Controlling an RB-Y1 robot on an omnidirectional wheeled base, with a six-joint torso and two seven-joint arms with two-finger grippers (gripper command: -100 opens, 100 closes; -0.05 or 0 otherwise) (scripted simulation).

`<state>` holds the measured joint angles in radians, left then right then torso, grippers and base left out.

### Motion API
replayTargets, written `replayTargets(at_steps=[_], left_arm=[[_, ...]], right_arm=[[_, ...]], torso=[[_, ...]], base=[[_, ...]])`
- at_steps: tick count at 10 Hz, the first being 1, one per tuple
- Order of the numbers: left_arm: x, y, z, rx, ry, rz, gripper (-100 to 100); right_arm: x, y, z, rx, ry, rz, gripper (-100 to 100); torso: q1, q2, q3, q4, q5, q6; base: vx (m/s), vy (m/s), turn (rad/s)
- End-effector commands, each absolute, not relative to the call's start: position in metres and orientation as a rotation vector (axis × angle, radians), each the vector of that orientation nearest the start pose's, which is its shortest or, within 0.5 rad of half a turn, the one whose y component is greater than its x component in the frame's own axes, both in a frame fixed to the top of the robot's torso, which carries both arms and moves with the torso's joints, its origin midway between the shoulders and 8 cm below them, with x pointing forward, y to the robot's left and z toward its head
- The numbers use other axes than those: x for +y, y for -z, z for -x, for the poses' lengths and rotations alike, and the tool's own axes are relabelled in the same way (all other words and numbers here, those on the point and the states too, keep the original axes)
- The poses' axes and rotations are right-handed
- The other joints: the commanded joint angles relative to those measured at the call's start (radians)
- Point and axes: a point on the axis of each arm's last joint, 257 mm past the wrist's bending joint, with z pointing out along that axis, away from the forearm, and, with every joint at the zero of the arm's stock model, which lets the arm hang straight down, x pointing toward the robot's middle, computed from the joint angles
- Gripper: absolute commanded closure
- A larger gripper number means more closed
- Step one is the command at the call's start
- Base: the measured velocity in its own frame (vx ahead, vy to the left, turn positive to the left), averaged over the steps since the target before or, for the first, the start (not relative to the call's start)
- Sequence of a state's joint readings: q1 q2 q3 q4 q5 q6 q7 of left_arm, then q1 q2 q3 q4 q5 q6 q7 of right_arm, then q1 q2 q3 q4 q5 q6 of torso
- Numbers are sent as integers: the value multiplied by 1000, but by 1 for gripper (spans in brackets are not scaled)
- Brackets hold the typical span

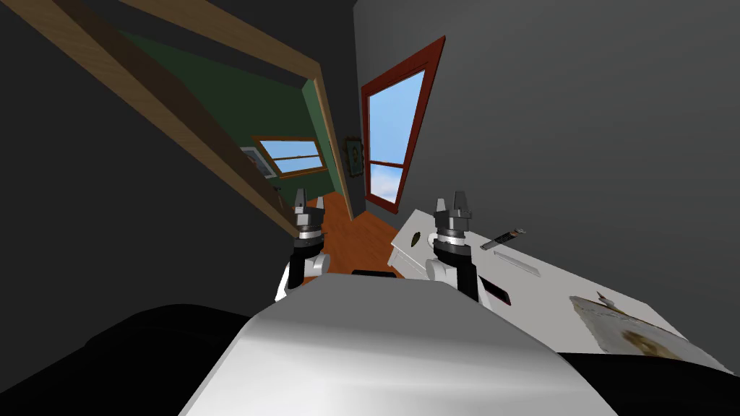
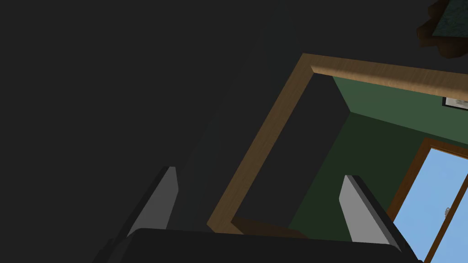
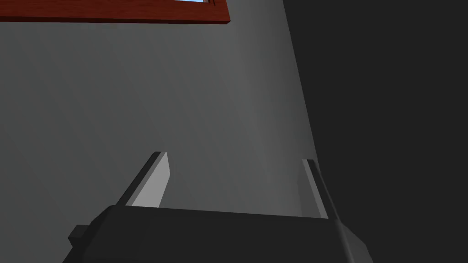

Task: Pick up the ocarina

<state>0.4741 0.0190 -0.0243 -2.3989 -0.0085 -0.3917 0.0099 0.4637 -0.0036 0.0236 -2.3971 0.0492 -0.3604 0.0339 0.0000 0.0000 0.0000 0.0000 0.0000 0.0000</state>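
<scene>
On the white table [image 1: 578, 285] to my right, a small dark teardrop-shaped object [image 1: 418, 237], likely the ocarina, lies near the table's far end. In the head view my right gripper [image 1: 458, 198] is held up just to the right of it and points upward, away from the table. The right wrist view shows that gripper [image 3: 233, 182] open and empty before a grey wall. My left gripper [image 1: 300, 196] is raised at the same height, left of the table. In its own wrist view the left gripper [image 2: 260, 201] is open with nothing between its fingers.
The table also carries a dark slim stick-like object [image 1: 504, 238], a flat white strip [image 1: 517, 261], a dark red-edged slab [image 1: 498, 291] and a printed sheet [image 1: 636, 332]. A wood-framed doorway [image 1: 217, 155] opens ahead on the left. A red-framed window [image 1: 394, 137] stands beyond the table.
</scene>
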Motion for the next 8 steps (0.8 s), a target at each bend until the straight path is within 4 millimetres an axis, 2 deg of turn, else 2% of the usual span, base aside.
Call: replayTargets(at_steps=[1,5,8], left_arm=[[263,-64,-339,606,1348,619,0],[263,-64,-339,606,1348,619,0],[263,-64,-339,606,1348,619,0]], right_arm=[[-263,-56,-351,675,-1268,-608,-100],[-279,-30,-376,791,-1235,-660,-100],[-302,-3,-397,870,-1202,-742,-100]], torso=[[0,0,0,0,0,0],[8,-7,-4,-2,2,0],[6,-7,-4,-2,1,0]], base=[[26,44,16],[89,108,4],[103,99,-22]])
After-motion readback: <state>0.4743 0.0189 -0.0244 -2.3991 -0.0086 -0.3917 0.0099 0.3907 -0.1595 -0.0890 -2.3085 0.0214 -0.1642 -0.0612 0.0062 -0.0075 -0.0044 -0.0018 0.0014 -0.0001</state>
